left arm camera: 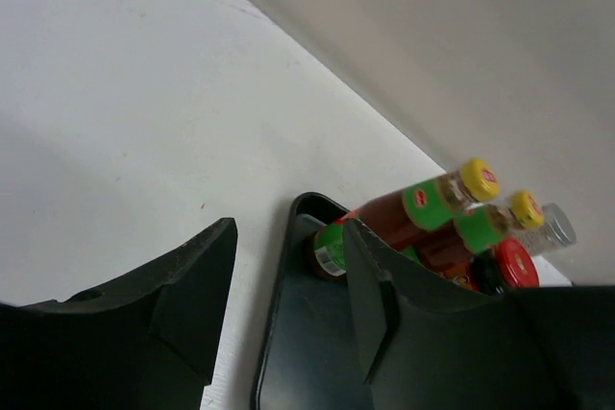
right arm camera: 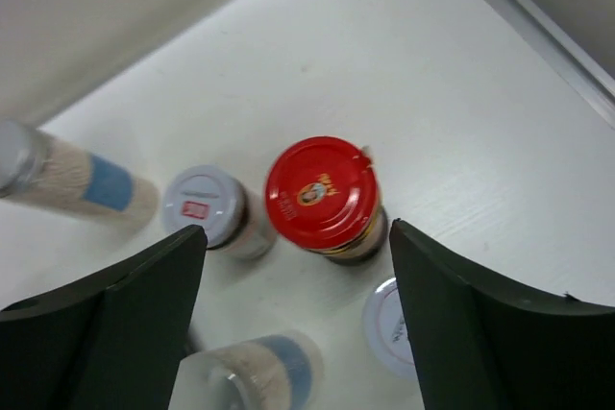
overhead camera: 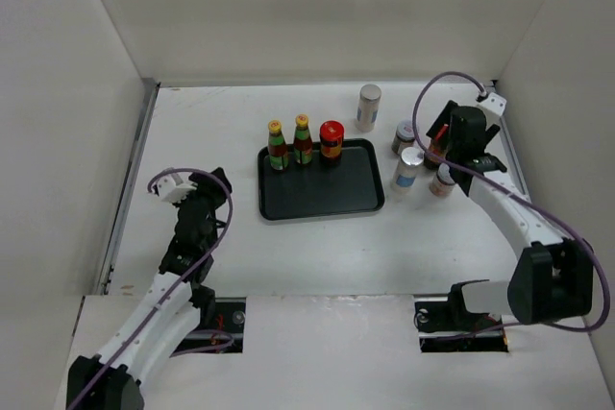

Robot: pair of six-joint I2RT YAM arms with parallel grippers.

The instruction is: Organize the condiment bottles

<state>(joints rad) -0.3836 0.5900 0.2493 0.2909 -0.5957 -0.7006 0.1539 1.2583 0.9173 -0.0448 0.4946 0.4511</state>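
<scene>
Condiment bottles [overhead camera: 303, 146] stand in two groups on a matte white desk [overhead camera: 240, 256], which is boxed in by plain white walls [overhead camera: 307, 7] on its left, far and right sides. A grey strip [overhead camera: 144, 141] runs along the foot of the left wall.

A black rectangular tray [overhead camera: 322, 201] lies flat in the middle of the desk. Along its far edge, from left to right, stand two slim yellow-capped sauce bottles [overhead camera: 278, 146] [overhead camera: 303, 139] and a red-lidded jar [overhead camera: 332, 140], all upright and close together.

The other group is on the bare desk to the right of the tray. A tall shaker jar [overhead camera: 369, 108] stands farthest back. Nearer the right wall, three more shaker jars [overhead camera: 405, 135] [overhead camera: 409, 168] [overhead camera: 442, 180] cluster around a second red-lidded jar [right arm camera: 325, 199].

The right pincer [right arm camera: 296, 229] hangs directly over this second red-lidded jar. Its fingers are spread wide, there is a clear gap on each side, and it holds nothing.

The left pincer [left arm camera: 288, 237] is raised over bare desk to the left of the tray, well apart from the bottles. Its fingers are partly open with nothing between them.
</scene>
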